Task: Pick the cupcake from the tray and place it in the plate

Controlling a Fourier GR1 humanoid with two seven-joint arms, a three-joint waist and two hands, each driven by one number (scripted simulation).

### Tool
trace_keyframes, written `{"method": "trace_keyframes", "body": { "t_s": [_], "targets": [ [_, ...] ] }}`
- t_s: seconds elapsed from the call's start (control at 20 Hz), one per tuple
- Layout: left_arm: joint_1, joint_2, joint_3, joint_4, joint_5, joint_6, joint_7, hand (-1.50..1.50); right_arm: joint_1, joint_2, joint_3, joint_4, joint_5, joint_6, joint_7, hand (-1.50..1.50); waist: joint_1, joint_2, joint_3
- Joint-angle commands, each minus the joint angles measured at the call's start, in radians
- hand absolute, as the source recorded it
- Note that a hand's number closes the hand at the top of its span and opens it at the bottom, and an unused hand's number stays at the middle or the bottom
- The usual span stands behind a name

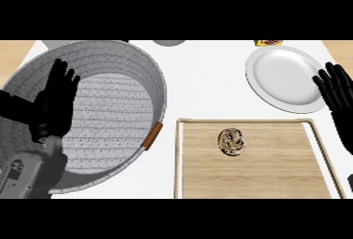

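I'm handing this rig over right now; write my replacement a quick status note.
Left hand: open, fingers up, over the grey woven basket at left.
Right hand: open, at the right edge beside the white plate.
Cupcake: sits on the wooden tray, untouched.
Done: nothing yet.
Left: grasp the cupcake, carry it to the plate, release.

1. Your left hand (56,100) and forearm cover part of the basket (131,60).
2. Your right hand (338,93) is cut off at the right edge.
3. The small yellow item (269,42) at the top is too clipped to identify.
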Motion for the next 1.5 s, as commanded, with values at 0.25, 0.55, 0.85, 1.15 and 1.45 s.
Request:
{"method": "trace_keyframes", "body": {
  "t_s": [0.25,0.55,0.85,1.15,1.45],
  "targets": [
    [0.174,0.016,-0.211,0.102,-0.06,-0.134,0.078,0.0,-0.351,-0.075,-0.039,0.09,-0.163,0.174,0.11,1.5,0.073,0.047,-0.017],
    [0.242,0.001,-0.256,0.082,-0.045,-0.19,0.011,0.0,-0.297,0.018,-0.039,0.288,0.147,-0.097,-0.083,-1.5,0.044,0.04,-0.015],
    [0.311,0.008,-0.258,0.038,-0.054,-0.188,-0.002,0.0,-0.269,-0.031,-0.033,0.308,0.118,0.057,-0.164,-1.5,0.027,0.028,-0.015],
    [0.247,0.027,-0.228,0.046,-0.028,-0.201,0.041,0.0,-0.314,-0.219,0.087,0.286,0.252,0.212,-0.051,-1.5,0.024,0.033,-0.019],
    [0.296,0.0,-0.263,0.012,-0.043,-0.175,0.039,0.0,-0.356,-0.324,0.168,0.202,0.308,0.346,0.058,-1.5,0.022,0.025,-0.019]
  ]
}}
